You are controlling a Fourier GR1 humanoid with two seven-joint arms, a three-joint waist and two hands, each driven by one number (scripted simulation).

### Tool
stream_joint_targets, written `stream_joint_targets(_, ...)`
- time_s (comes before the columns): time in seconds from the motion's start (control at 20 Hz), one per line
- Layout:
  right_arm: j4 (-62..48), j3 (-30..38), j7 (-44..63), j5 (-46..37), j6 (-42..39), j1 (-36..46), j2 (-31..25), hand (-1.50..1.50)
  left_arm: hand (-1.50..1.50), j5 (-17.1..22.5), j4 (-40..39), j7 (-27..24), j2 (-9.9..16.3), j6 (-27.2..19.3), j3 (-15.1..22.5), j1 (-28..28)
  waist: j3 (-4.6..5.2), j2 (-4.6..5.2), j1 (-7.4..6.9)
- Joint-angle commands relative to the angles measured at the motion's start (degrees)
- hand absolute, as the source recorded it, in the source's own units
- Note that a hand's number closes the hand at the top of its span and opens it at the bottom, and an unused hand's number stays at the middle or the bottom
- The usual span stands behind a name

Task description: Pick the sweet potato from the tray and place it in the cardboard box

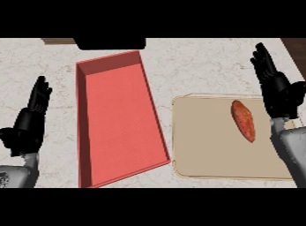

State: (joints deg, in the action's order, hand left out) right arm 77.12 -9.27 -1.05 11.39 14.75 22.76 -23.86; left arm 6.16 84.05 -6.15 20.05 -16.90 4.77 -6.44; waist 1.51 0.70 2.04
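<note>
Head view: nothing is done yet, as far as you can see. The sweet potato [243,120] lies on the beige tray [207,154], toward its right side, long axis running near-to-far with a slight tilt. The red box [116,123], which I take for the task's cardboard box, sits just left of the tray and has nothing in it.

Your right hand [279,90] is just right of the sweet potato, over the tray's right edge, fingers straight and pointing far, holding nothing. No contact with the potato that I can see. Your left hand [28,121] rests at the left, left of the box, fingers straight and up, also holding nothing.

Left to do, by my read: grasp, lift, carry left over the box wall, release.

The potato is orange-red, slim, spindle-shaped, tapered at both ends, lying flat. It could roll when pinched across its width.
</note>
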Motion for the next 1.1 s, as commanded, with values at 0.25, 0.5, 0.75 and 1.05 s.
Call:
stream_joint_targets(0.25,-1.7,8.2,-8.5,13.3,-18.6,8.9,-2.1,-1.5,0.0,-4.3,-0.9,7.1,4.1,1.9,2.3,0.6,-1.73,-0.38,-3.24)
stream_joint_targets(0.5,-11.9,9.2,-7.7,0.5,-0.7,3.1,-1.4,-1.5,0.0,-3.8,-0.2,9.0,2.5,3.3,4.1,4.0,-1.57,-0.54,-2.6)
stream_joint_targets(0.75,-16.4,11.4,-20.4,-0.1,-12.1,-2.1,-6.2,-1.5,0.0,-4.8,3.3,11.1,1.7,3.5,3.3,5.6,-1.54,-0.67,-2.22)
stream_joint_targets(1.05,-16.0,1.6,-10.6,-12.9,-18.0,2.6,-19.8,-1.5,0.0,-5.4,3.2,10.6,2.0,3.9,4.1,5.6,-1.42,-0.69,-2.97)
